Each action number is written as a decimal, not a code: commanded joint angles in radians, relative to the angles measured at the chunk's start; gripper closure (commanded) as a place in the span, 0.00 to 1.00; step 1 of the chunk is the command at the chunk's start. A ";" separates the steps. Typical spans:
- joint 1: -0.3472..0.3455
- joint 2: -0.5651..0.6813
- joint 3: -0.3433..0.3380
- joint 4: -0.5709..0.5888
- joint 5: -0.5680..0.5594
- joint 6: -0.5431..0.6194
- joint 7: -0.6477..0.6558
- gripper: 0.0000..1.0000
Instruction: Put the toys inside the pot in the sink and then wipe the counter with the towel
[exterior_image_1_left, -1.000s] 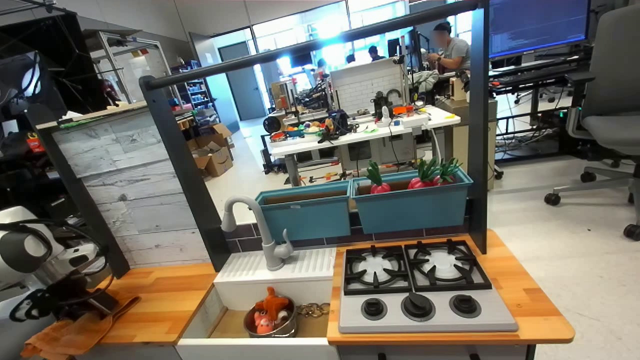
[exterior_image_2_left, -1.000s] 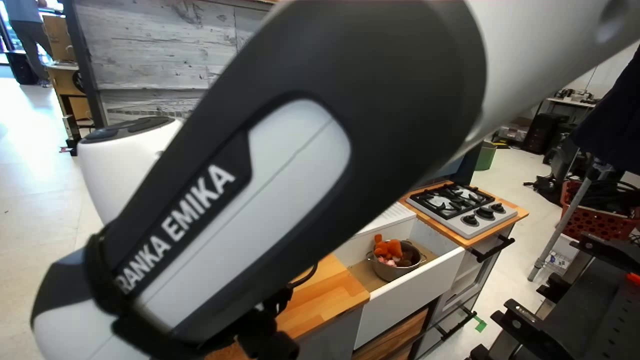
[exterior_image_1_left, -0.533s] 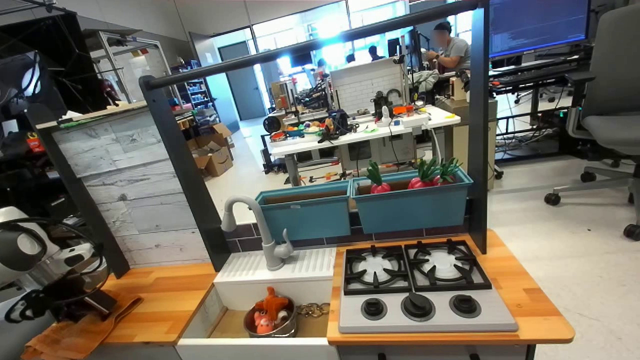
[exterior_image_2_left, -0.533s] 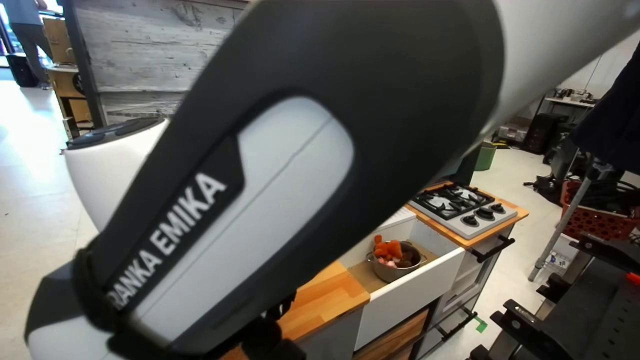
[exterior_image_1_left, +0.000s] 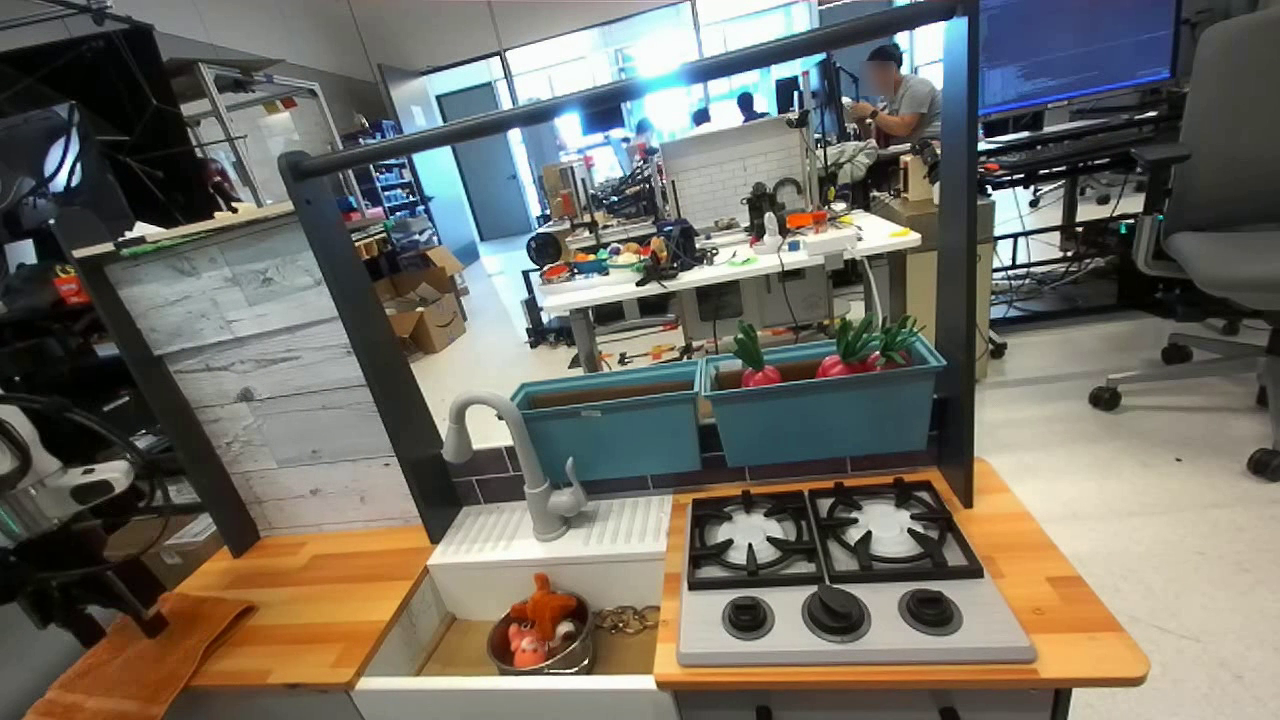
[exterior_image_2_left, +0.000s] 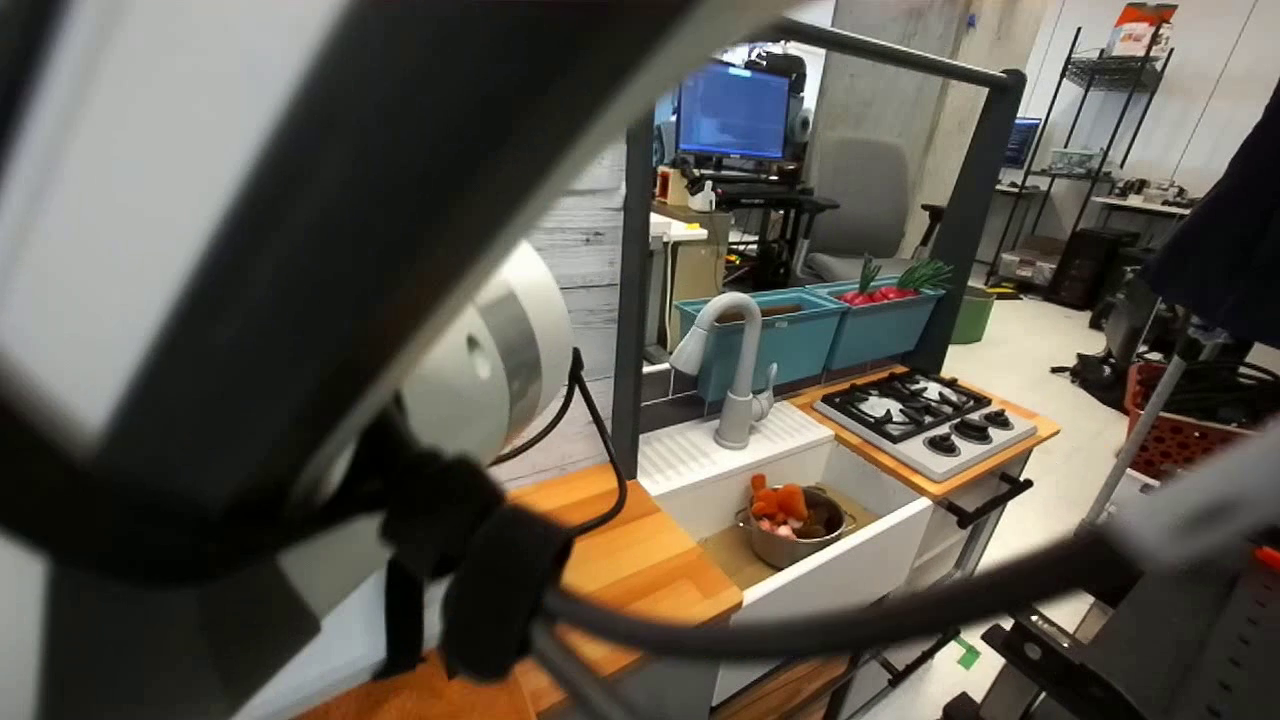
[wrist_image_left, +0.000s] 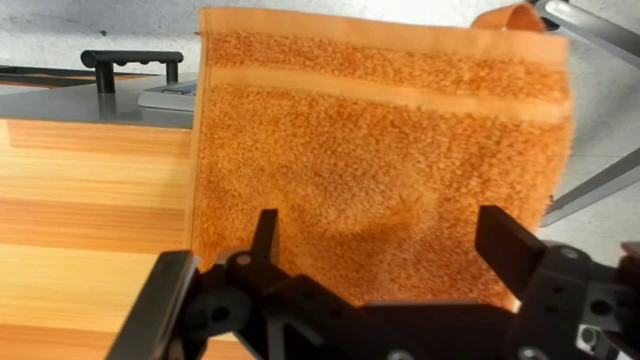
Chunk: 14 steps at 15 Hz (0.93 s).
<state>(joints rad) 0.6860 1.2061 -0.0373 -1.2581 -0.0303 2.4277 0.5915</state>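
Wrist view: at left, counter (wrist_image_left: 90, 215) of smooth striped wood. Next, towel (wrist_image_left: 360, 150), looped orange terry with flat woven bands, running past the counter's edge. Gripper (wrist_image_left: 378, 212) above it, blocky black fingers (wrist_image_left: 266, 235) spread wide apart; unclear whether the tips touch the cloth. Right: pale floor (wrist_image_left: 600, 225), metal bars (wrist_image_left: 595, 191).

Left to right in an exterior view: arm (exterior_image_1_left: 95, 485), towel draped at the counter's end, boxy white sink (exterior_image_1_left: 500, 700), round shiny steel pot (exterior_image_1_left: 575, 660) inside it with the soft-looking orange and pinkish toys (exterior_image_1_left: 545, 608), linked metal rings (exterior_image_1_left: 628, 620) just beside, grey stovetop (exterior_image_1_left: 780, 648).

Against a second ago: arm sits further left there, towel's corner slightly left too; pot and toys unmoved. Curved grey faucet (exterior_image_2_left: 745, 375), then hidden behind the arm, now shows in an exterior view.
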 joint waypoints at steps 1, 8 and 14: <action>-0.047 -0.148 0.071 -0.176 0.037 0.039 -0.068 0.00; -0.066 -0.099 0.075 -0.129 0.034 -0.003 -0.051 0.00; -0.054 -0.012 0.076 -0.105 0.025 0.229 -0.074 0.00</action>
<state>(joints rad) 0.6187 1.1512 0.0356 -1.3932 -0.0083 2.5676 0.5372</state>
